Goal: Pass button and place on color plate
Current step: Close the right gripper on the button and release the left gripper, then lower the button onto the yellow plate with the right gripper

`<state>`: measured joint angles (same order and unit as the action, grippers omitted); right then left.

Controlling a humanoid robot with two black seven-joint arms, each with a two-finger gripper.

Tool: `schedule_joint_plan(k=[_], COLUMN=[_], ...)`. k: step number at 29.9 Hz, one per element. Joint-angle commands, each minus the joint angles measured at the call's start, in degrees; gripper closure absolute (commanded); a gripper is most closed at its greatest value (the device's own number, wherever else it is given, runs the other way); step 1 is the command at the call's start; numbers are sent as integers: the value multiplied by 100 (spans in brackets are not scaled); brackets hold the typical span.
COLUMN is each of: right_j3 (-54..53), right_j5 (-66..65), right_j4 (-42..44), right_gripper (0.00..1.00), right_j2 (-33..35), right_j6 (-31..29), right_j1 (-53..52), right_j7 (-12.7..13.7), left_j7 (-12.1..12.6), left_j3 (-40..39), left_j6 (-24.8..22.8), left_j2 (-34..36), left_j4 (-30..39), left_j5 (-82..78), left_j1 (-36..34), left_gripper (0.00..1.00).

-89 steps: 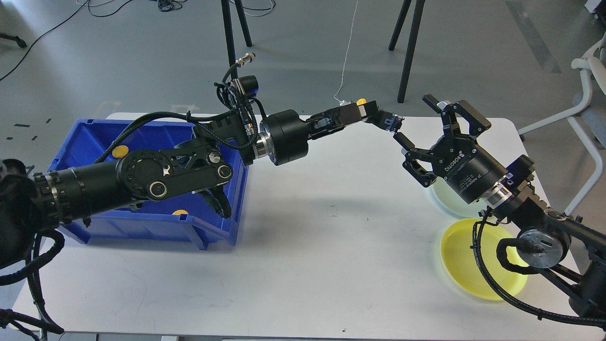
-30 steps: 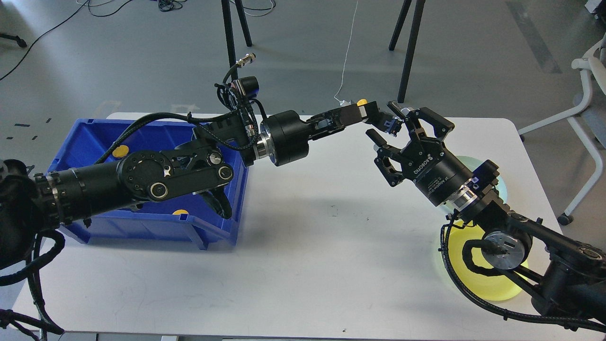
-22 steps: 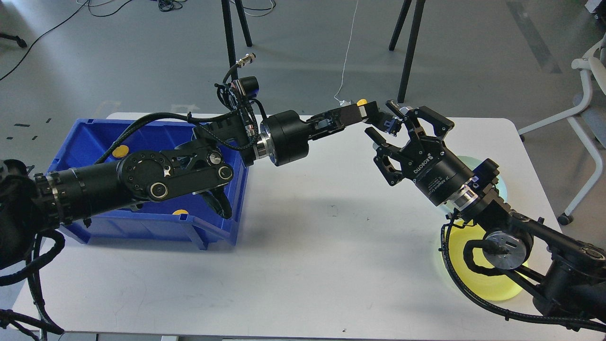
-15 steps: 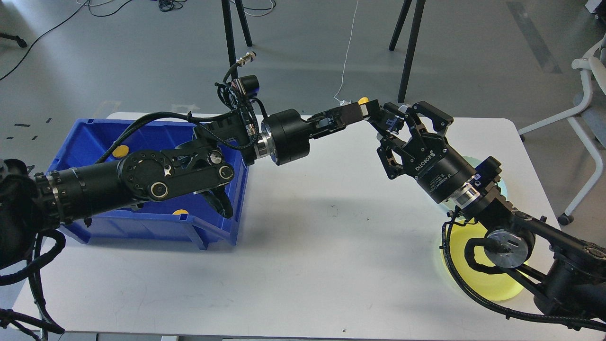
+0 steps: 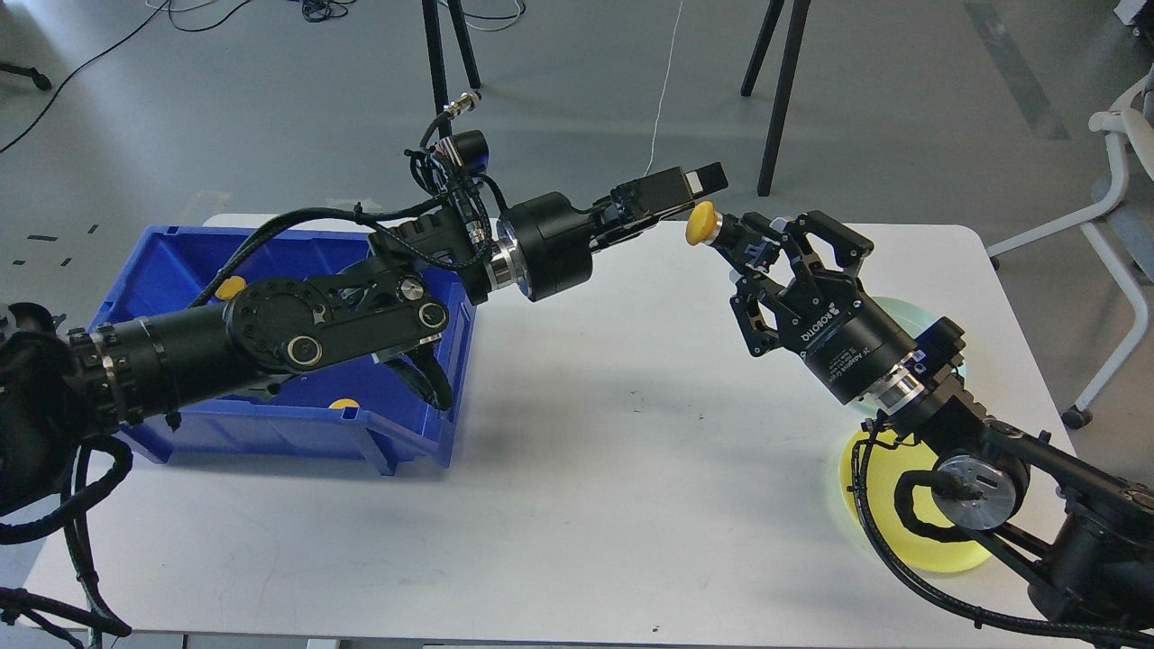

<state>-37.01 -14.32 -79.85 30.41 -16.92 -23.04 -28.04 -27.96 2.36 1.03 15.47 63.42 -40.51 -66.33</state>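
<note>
The button, with its round yellow cap (image 5: pixel 699 223) pointing left, is held above the back of the white table (image 5: pixel 586 505). My right gripper (image 5: pixel 753 245) is shut on its black body. My left gripper (image 5: pixel 699 194) is just above and left of the cap, open and empty, apart from the button. The yellow plate (image 5: pixel 902 545) lies on the table at the front right, partly hidden by my right arm, well below and to the right of the button.
A blue bin (image 5: pixel 270 424) stands at the left under my left arm, with other yellow-capped buttons (image 5: pixel 230 287) inside. A pale green plate (image 5: pixel 912 311) lies behind my right arm. Tripod legs (image 5: pixel 775 99) stand behind the table and a chair (image 5: pixel 1118 225) at the right.
My right gripper moved in and shut on the button that my left gripper held. My left gripper has let go and lifted slightly. The button's cap now points left.
</note>
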Motion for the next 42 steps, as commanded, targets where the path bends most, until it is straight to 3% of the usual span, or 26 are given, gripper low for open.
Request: schedule_joint_plan(k=[1, 5, 8, 11, 15, 17, 22, 25, 28, 31, 42], right_j3=[-472, -1394, -1817, -2020, -2038, -1977, -1924, -1933, -1933, -1976, -2064], right_j5=[-1, -9, -9, -9, -9, -9, -1, 8, 8, 17, 52], right_j4=[-179, -618, -830, -883, -857, -822, -769, -769, -777, -830, -909], right_gripper=[100, 100, 100, 100, 99, 94, 67, 63, 51, 42, 38], right_j2=[193, 860, 1230, 1292, 1283, 1275, 1187, 1064, 915, 897, 932], right_j6=[13, 328, 724, 1163, 1726, 1911, 2245, 2255, 2246, 2193, 2105], right_j1=[597, 1949, 3013, 3858, 4290, 4308, 4238, 4211, 4202, 4211, 4308], right_j7=[4, 4, 4, 4, 4, 4, 4, 4, 4, 4, 4], left_j7=[-4, -4, -4, -4, -4, -4, -4, -4, -4, -4, -4], left_j3=[-8, -130, -770, -1325, -1292, -1064, -396, -219, -52, 44, 370], left_j6=[-6, -6, -15, -6, 11, 11, -120, -392, -498, -525, -525], left_j2=[18, 105, 298, 798, 1773, 2326, 3558, 3569, 3481, 3437, 3305], left_j4=[-5, 13, 109, 478, 681, 707, 445, -319, -987, -1226, -1736], left_j5=[52, 78, 69, 43, -123, -622, -2783, -3611, -4253, -4422, -4431], left_j1=[-3, 137, 418, 708, 797, 814, 744, 840, 963, 1139, 1298], left_gripper=[8, 8, 8, 8, 7, 7, 7, 7, 6, 6, 6])
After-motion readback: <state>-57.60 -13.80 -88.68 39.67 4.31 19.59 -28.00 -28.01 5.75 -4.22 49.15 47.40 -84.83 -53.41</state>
